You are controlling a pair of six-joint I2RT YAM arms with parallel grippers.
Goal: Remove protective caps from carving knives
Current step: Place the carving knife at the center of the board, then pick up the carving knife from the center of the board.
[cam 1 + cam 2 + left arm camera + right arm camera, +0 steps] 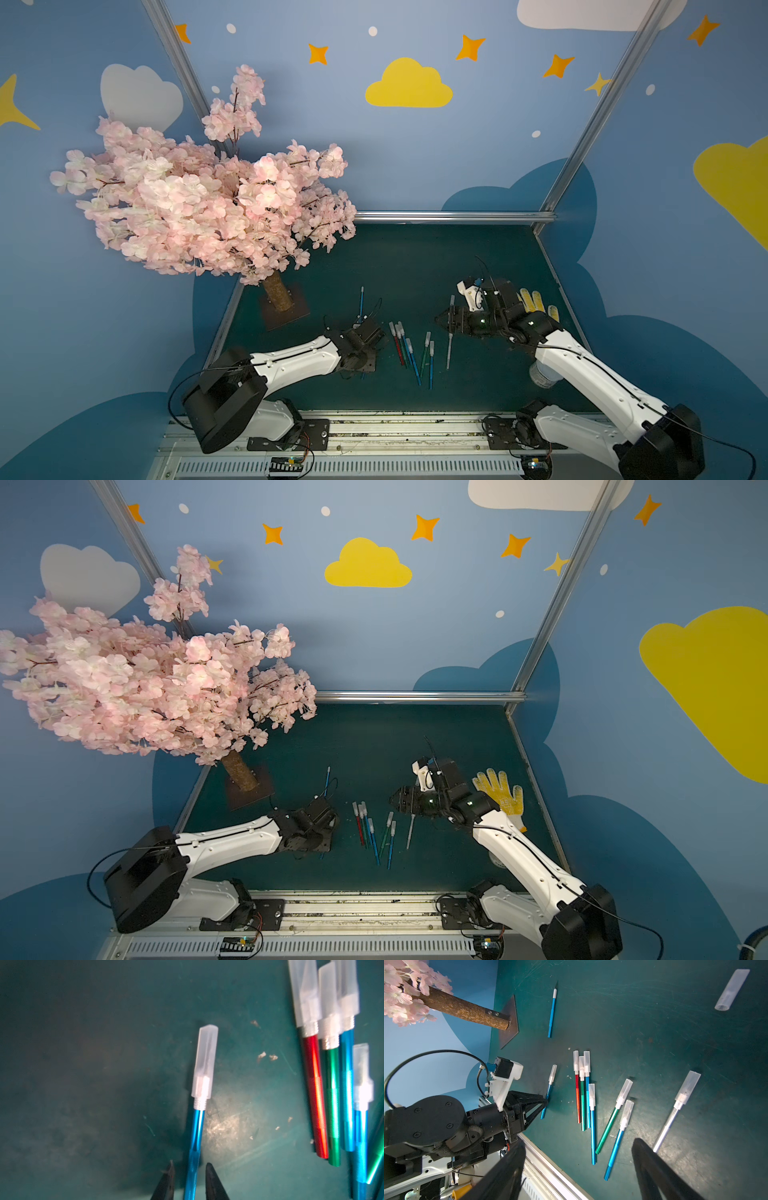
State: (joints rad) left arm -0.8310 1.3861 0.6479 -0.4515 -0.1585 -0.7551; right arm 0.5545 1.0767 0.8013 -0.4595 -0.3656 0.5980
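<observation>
Now the left gripper (190, 1169) straddles the handle of a blue pen-like metal carving knife (197, 1126) lying on the dark green mat (83, 1064), jaws slightly parted, clear of it; a translucent whitish plastic cap (204, 1061) covers its tip; the right gripper (579, 1141) hangs wide open, empty.

I read no text, brand or number anywhere; the yellow glove (496, 787) at two o'clock bears a dark print, too small for me to make out
</observation>
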